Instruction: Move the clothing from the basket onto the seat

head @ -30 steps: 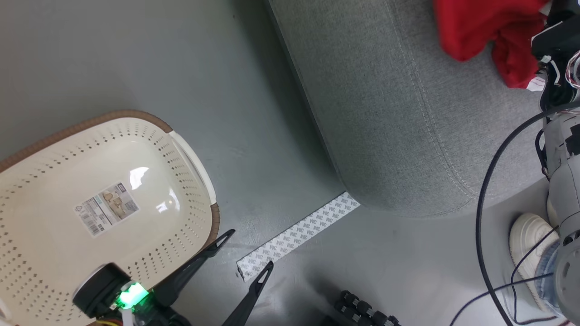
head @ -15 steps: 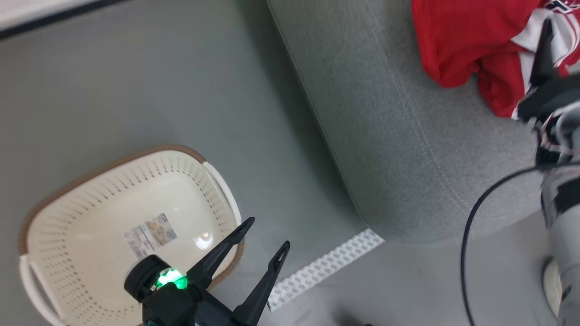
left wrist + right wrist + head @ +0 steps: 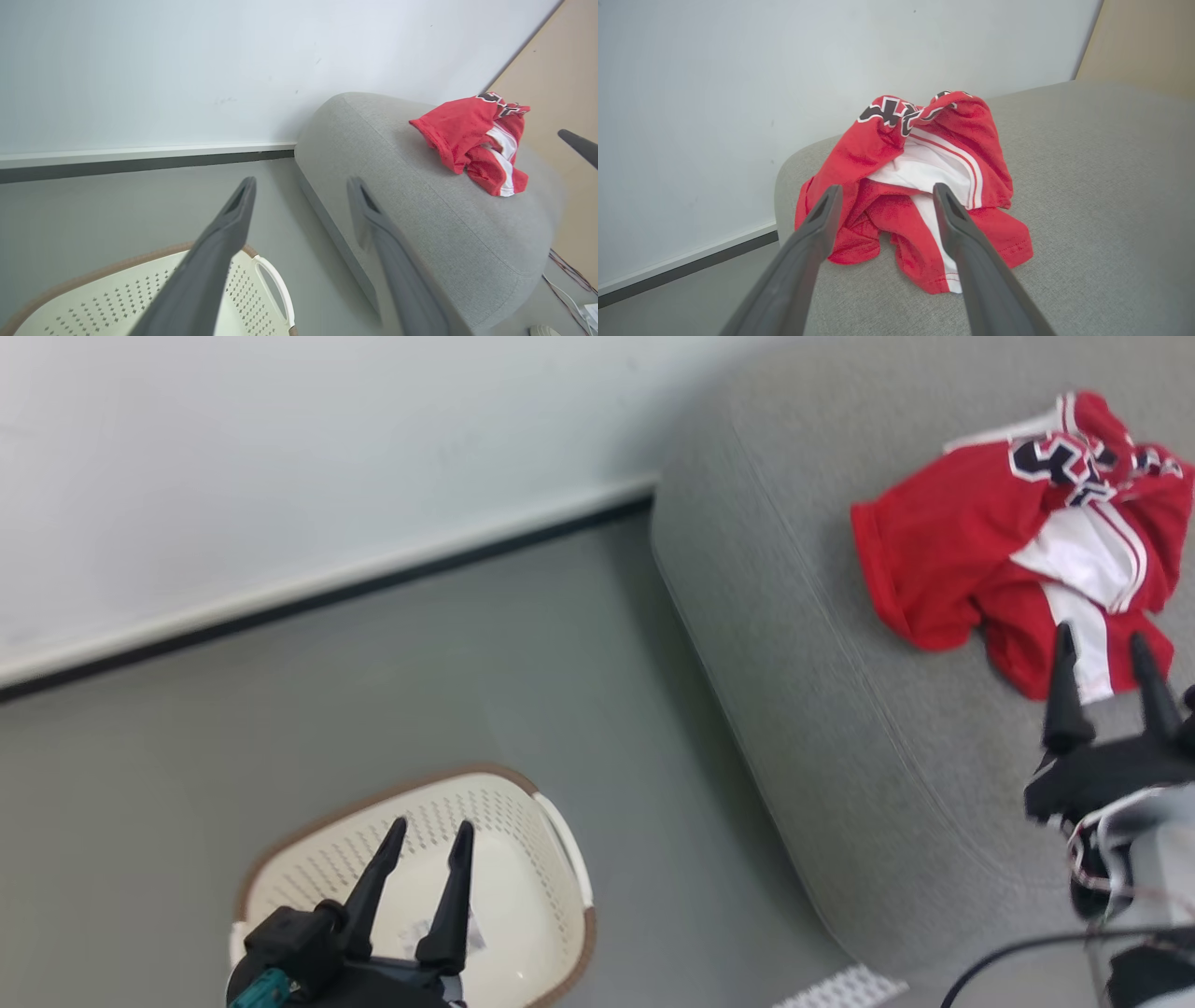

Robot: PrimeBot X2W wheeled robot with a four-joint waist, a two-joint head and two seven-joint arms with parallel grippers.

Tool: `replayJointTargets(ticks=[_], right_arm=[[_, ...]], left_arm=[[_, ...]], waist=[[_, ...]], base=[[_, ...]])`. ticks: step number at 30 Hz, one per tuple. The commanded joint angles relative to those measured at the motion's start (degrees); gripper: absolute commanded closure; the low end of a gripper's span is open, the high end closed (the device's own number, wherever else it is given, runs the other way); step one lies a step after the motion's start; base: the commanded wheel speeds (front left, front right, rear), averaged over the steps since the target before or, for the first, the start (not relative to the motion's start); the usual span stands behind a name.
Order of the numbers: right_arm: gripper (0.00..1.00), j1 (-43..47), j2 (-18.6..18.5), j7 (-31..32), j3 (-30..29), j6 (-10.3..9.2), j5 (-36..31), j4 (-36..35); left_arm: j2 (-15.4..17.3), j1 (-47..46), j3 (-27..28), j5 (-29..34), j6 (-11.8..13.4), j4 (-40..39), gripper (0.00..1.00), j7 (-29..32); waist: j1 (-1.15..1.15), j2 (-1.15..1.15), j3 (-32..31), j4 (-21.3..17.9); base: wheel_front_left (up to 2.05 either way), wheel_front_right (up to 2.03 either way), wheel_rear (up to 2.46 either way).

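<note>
The right hand [image 3: 1102, 633] sits at the right edge of the head view with its two dark fingers spread apart and nothing between them, their tips drawn over the lower hem of the clothing [image 3: 952, 551]. In the right wrist view the fingers frame the heap from the bottom of the frame, and I cannot tell whether they touch the cloth. The clothing lies crumpled on the seat [image 3: 822, 709] in the upper right of the head view: red fabric with a white panel, white stripe trim and dark numbers outlined in white along the top fold. The left hand [image 3: 431, 825] is at the bottom left of centre in that view, fingers parted by the same gap and gripping nothing. It hangs over the basket [image 3: 523, 812], which stands on the grey floor [image 3: 467, 653] to the left of the seat, apart from it. What shows of the basket's inside holds no garment, just a pale label partly hidden behind the fingers. A white wall [image 3: 280, 457] with a dark baseboard fills the upper left, and a strip of patterned tape [image 3: 840, 987] lies on the floor at the bottom edge, near the seat's corner.
</note>
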Motion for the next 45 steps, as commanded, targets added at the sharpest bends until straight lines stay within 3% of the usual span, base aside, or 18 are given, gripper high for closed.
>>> replayJointTargets(ticks=[1,6,11,19,27,32,45], right_arm=[[0.00,3.25,0.71,0.45,-0.13,0.00,-1.17,-2.21],[0.00,12.59,4.59,2.54,-0.21,0.00,-3.13,-12.18],[0.00,20.38,8.36,4.93,-0.44,0.00,-3.35,-19.96],[0.00,27.04,13.59,6.54,1.59,0.00,-5.48,-27.16],[0.00,31.79,14.78,6.63,4.89,0.00,-7.05,-28.93],[0.00,33.44,14.72,6.27,6.76,0.00,-8.29,-28.65],[0.00,32.68,14.74,3.97,6.18,0.00,-8.95,-23.69]], left_arm=[[-0.27,1.63,0.75,-0.22,0.58,1.43,0.00,-0.34],[-0.57,2.63,3.50,1.08,2.32,6.02,0.00,-0.66],[-1.25,3.02,5.00,2.52,2.34,8.64,0.00,-0.76],[-0.54,5.10,8.59,6.00,2.05,10.58,0.00,-0.74],[0.23,8.64,11.93,9.57,0.48,10.47,0.00,-0.74],[-0.83,10.88,14.52,10.48,0.80,8.46,0.00,-0.75],[-2.15,13.05,18.85,10.53,-2.30,8.86,0.00,-0.75]], waist=[[0.02,0.01,-11.82,9.15],[0.02,0.01,-15.44,13.05],[0.02,0.01,-17.29,17.49],[0.02,0.01,-19.17,21.17],[0.02,0.01,-20.48,21.35],[0.02,0.01,-20.98,20.44],[0.02,0.01,-21.07,18.63]], base=[[0.00,0.00,0.00],[0.00,0.00,0.00],[0.00,0.00,0.00],[0.00,0.00,0.00],[0.00,0.00,0.00],[0.00,0.00,0.00],[0.00,0.00,0.00]])
